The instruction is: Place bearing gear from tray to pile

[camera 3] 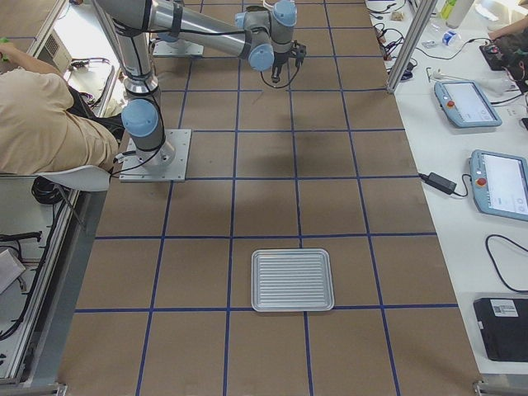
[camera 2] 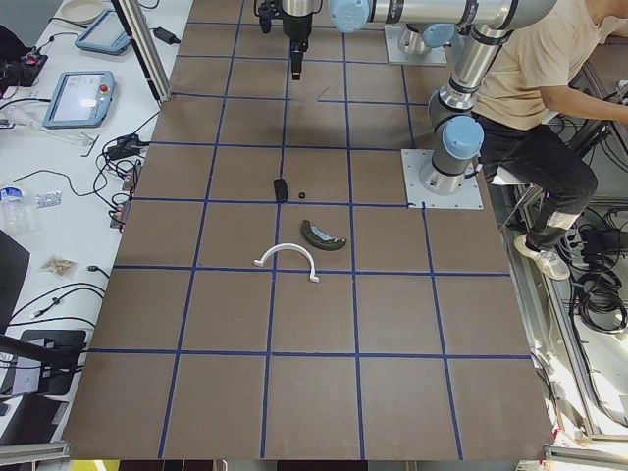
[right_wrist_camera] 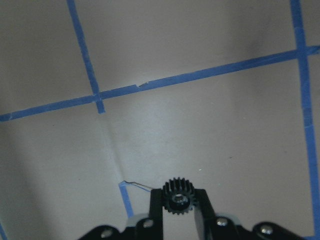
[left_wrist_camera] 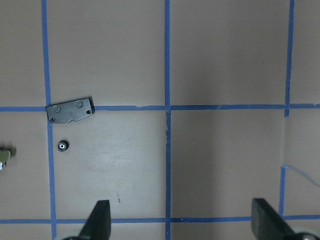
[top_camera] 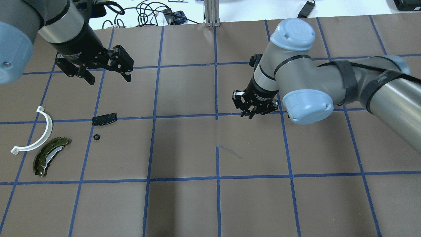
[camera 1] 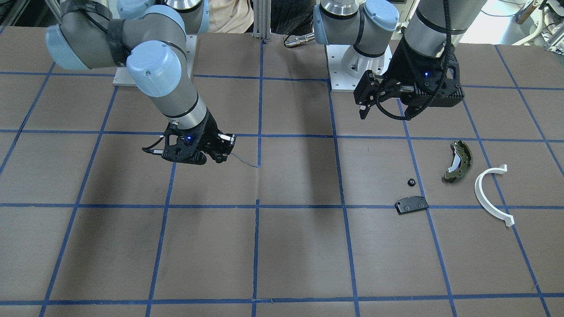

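My right gripper (right_wrist_camera: 179, 202) is shut on a small black toothed bearing gear (right_wrist_camera: 178, 196) and holds it above the table's middle (camera 1: 219, 152) (top_camera: 250, 113). The pile lies on my left side: an olive-green brake shoe (top_camera: 49, 156) (camera 1: 459, 160), a white half-ring arc (top_camera: 37, 133) (camera 1: 490, 194), a flat black plate (top_camera: 104, 119) (left_wrist_camera: 70, 109) and a second small black gear (top_camera: 96, 137) (left_wrist_camera: 62, 146). My left gripper (top_camera: 108, 78) (left_wrist_camera: 182, 220) is open and empty, hovering beyond the pile. The silver tray (camera 3: 293, 280) shows only in the exterior right view.
The brown table (top_camera: 184, 148) carries a blue tape grid. A loose thin strand (top_camera: 232, 152) lies near its middle. A seated person (camera 2: 549, 108) is beside the robot's bases. Tablets and cables (camera 2: 83, 98) lie on the side bench past the far edge.
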